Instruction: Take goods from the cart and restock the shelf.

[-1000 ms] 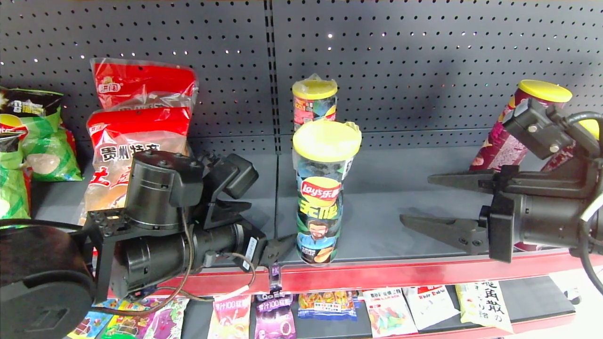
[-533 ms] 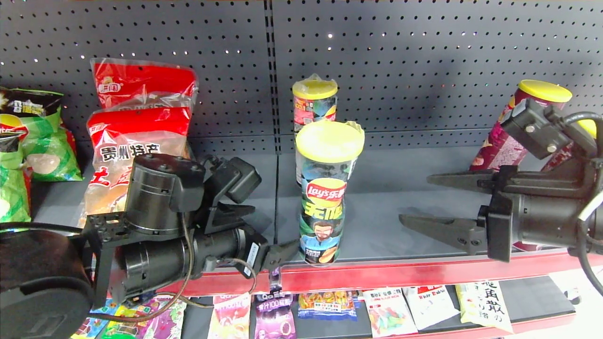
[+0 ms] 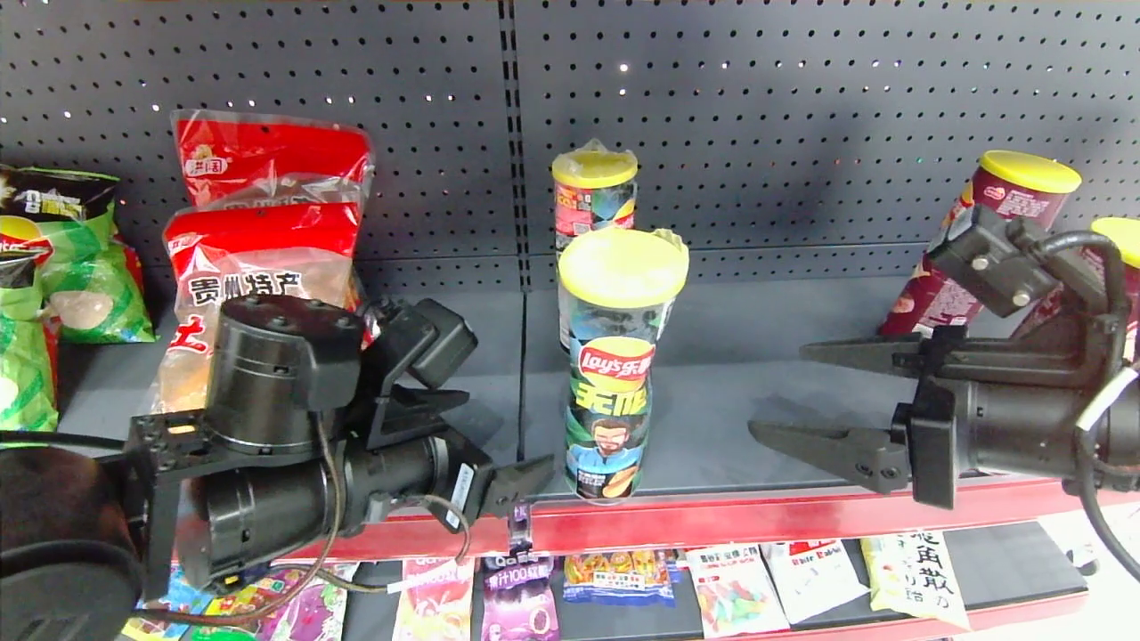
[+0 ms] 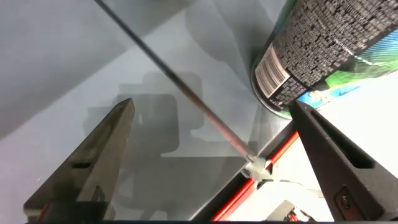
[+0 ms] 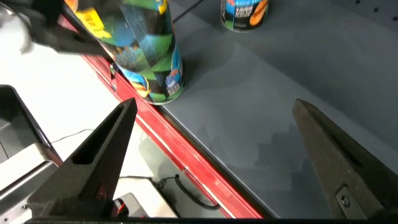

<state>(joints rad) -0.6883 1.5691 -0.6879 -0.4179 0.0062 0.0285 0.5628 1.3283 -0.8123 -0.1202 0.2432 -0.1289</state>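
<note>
A tall chips can (image 3: 614,374) with a yellow lid stands upright at the shelf's front edge, and its base shows in both wrist views (image 4: 323,50) (image 5: 149,56). A second, similar can (image 3: 594,191) (image 5: 244,12) stands behind it near the back panel. My left gripper (image 3: 508,427) (image 4: 211,106) is open just left of the front can's base, holding nothing. My right gripper (image 3: 784,392) (image 5: 214,106) is open over the bare shelf floor to the right of the can, well apart from it.
Red snack bags (image 3: 258,258) and green bags (image 3: 53,285) fill the shelf's left side. Maroon cans with yellow lids (image 3: 1006,214) stand at the right, behind my right arm. The red shelf lip (image 3: 757,516) runs along the front, with small packets (image 3: 730,588) on the shelf below.
The front can shifted slightly right, then stayed put. My left gripper has barely edged left, still close to its base. My right gripper has sunk a little and edged left.
</note>
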